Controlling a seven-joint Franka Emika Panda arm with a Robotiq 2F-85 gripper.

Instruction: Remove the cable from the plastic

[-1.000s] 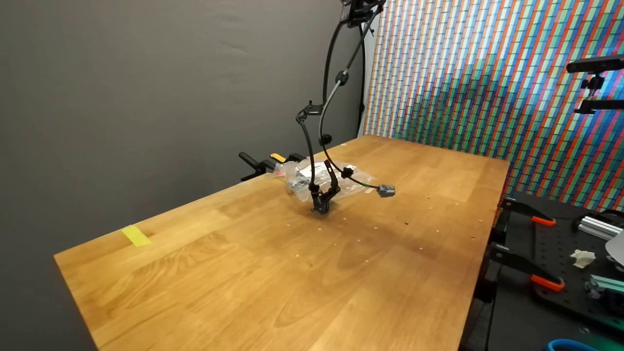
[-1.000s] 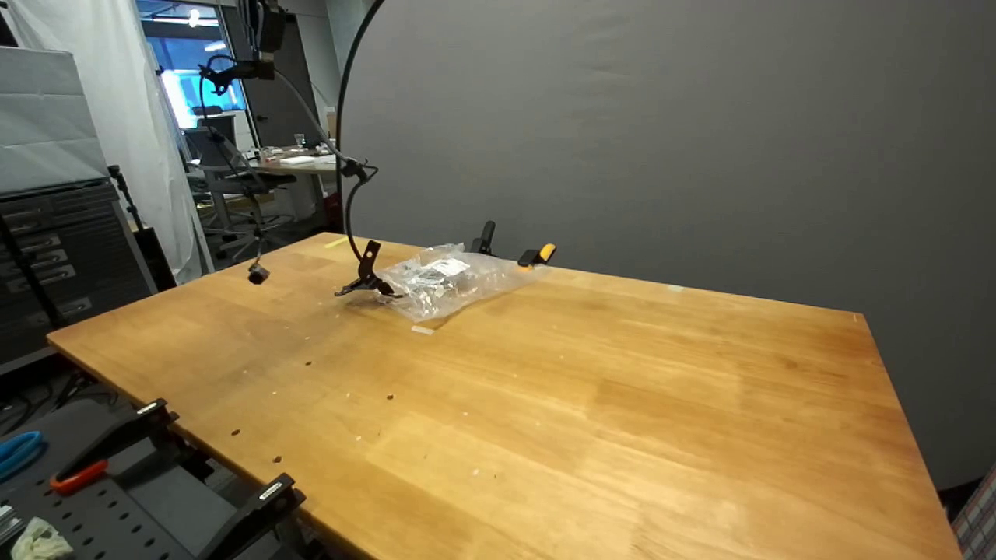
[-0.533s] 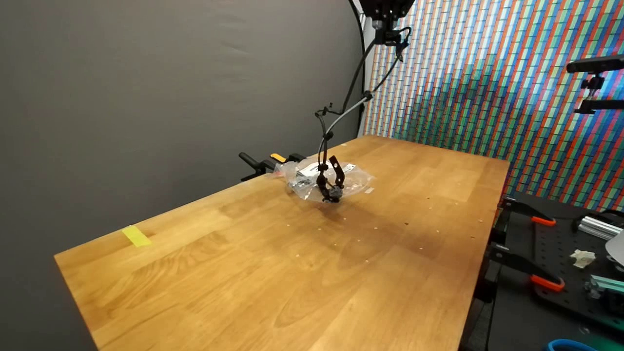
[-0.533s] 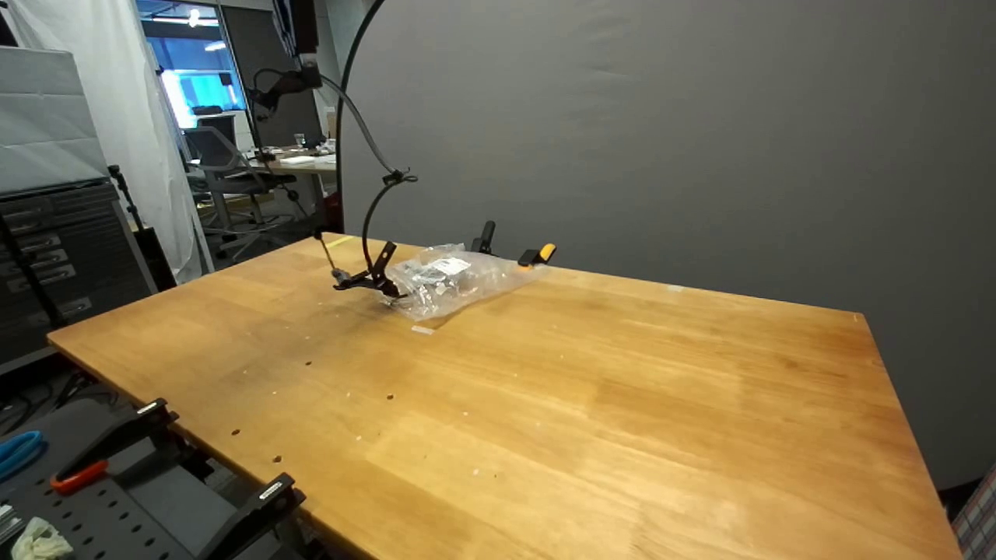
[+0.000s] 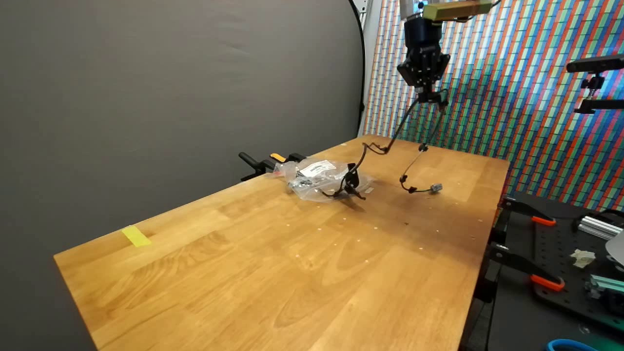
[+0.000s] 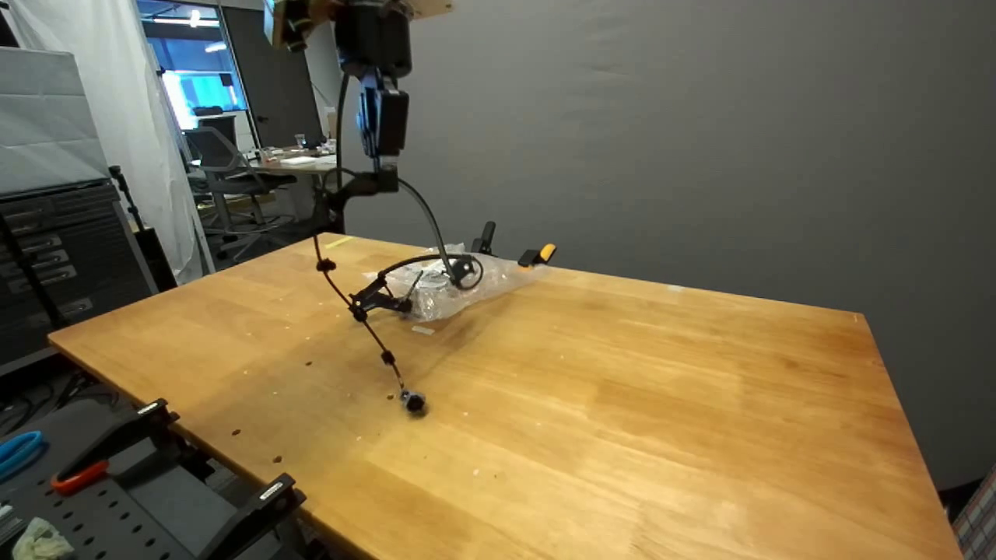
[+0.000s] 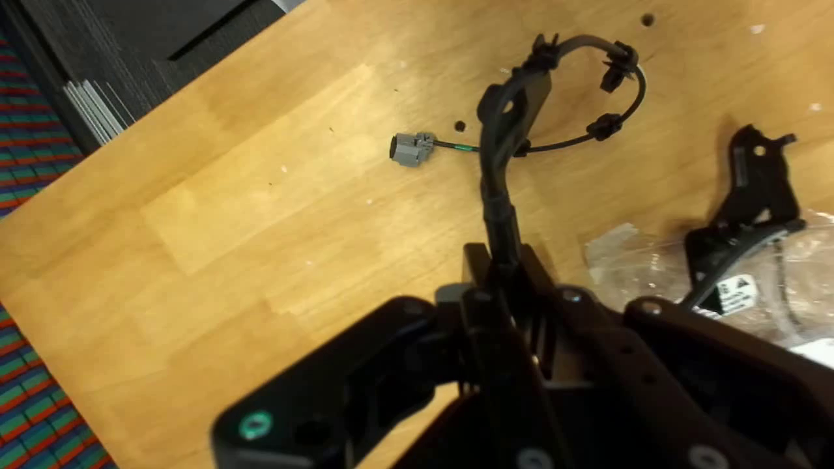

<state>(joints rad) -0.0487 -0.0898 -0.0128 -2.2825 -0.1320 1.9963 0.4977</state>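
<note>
– looking where?
– at the black 2-finger robot gripper [image 7: 505,264], pointing down, high above the brown wooden table [image 5: 253,263] and showing dark against the striped, many-coloured backdrop [image 5: 487,97] in an exterior view.
– gripping anything?
– yes: clamping the thin, long black cable [image 7: 496,189], with both fingers pinched nearly together, leaving just a narrow gap, filled by the cable.
– hanging how?
– drooping from the fingertips in 2 lengths. reaching down on the right, in an exterior view, to a small, boxy grey connector [image 5: 436,187], near the wood; cannot tell whether touching. slanting on the left, down to a flat, angular black bracket [image 7: 759,176].
– and where to find the crumpled, transparent plastic bag [image 5: 312,181]?
– lying on the table at the left edge, toward the far end, in an exterior view, and showing a white printed label [image 5: 318,168].
– touching the cable?
– cannot tell. in both exterior views, passing behind the bracket and part of the cable; in the wrist view, lying partly under the bracket as seen from above.
– and the grey connector?
– hanging outside the bag, well apart, to the right in an exterior view.
– noticing anything more around the table?
– spotting a strip of yellow tape [image 5: 136,236] at the near left; at the right edge, 2 orange-tipped black clamps [image 5: 529,268]; and in an exterior view, at the far edge just beside the bag, a plain black clamp [image 6: 484,238] and a black-and-yellow clamp [image 6: 537,256].
</note>
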